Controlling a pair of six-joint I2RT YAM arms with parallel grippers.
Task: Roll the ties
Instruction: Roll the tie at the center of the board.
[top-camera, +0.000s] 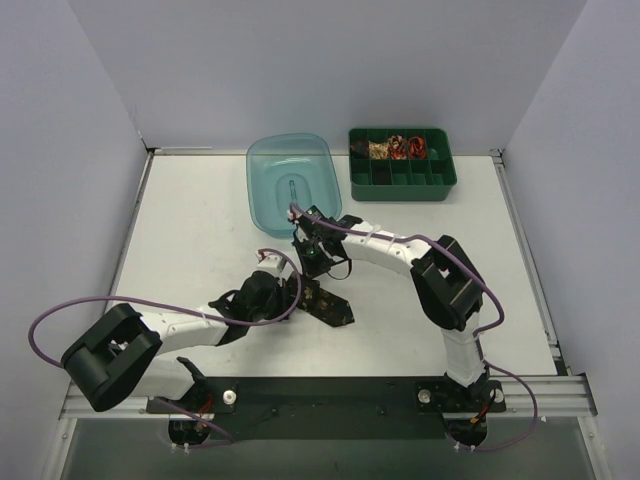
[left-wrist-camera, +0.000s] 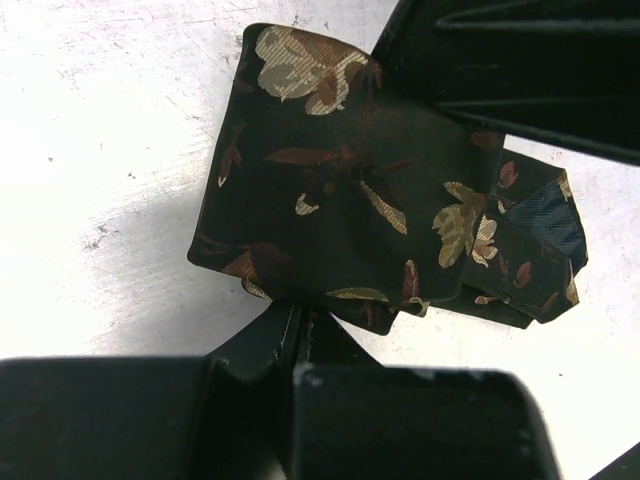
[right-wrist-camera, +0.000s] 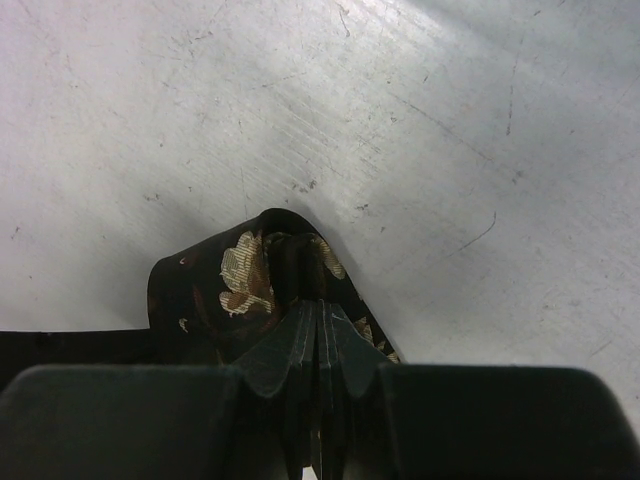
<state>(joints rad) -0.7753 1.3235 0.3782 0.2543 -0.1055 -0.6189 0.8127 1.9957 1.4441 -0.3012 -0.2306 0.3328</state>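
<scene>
The black tie with a gold-tan floral pattern (top-camera: 330, 308) lies bunched in loose folds at the table's middle, its pointed end toward the right. In the left wrist view the tie (left-wrist-camera: 350, 190) fills the centre. My left gripper (left-wrist-camera: 298, 318) is shut, its tips pinched at the tie's near edge; it also shows in the top view (top-camera: 290, 297). My right gripper (right-wrist-camera: 320, 310) is shut on a raised fold of the tie (right-wrist-camera: 240, 270), and in the top view it (top-camera: 310, 262) sits just behind the tie. Its black body (left-wrist-camera: 520, 70) shows in the left wrist view.
A teal plastic bin (top-camera: 255, 190) stands behind the grippers. A green compartment tray (top-camera: 448, 170) at the back right holds small red and beige rolled ties (top-camera: 398, 148). Purple cables (top-camera: 60, 315) loop off both arms. White walls close in the table.
</scene>
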